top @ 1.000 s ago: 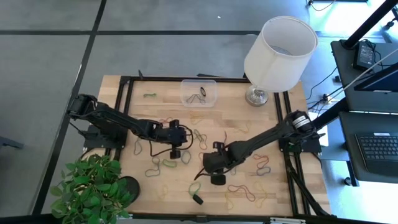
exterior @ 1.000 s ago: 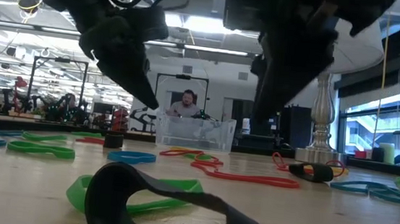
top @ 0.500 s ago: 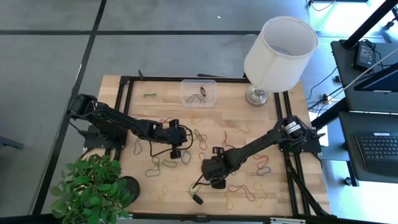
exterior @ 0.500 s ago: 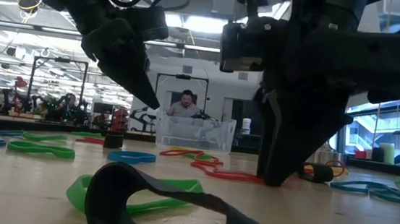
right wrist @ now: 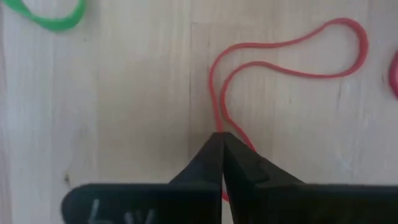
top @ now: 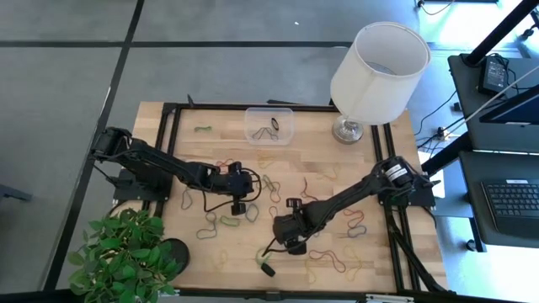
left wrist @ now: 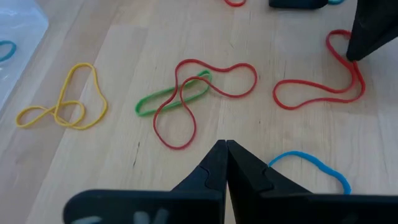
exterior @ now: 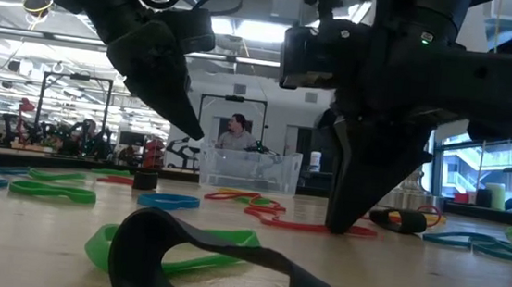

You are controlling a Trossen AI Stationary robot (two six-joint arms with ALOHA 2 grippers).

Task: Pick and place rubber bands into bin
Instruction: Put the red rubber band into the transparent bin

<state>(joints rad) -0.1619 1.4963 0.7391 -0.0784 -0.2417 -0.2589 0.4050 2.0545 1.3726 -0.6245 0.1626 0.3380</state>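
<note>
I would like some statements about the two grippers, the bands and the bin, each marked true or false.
1. The right gripper is shut on a red rubber band at the table surface. True.
2. The left gripper stands wide open. False: it is shut, with nothing between its fingers.
3. The bin sits beside the lamp at the far edge. True.
4. The bin holds no bands. False: a dark band lies in it.

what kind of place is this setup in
Probably a robotics lab or open workshop. The wooden table sits in a black frame with two arms mounted on it, a laptop stands on a desk alongside, and the low view shows a person among more equipment under ceiling lights.
</note>
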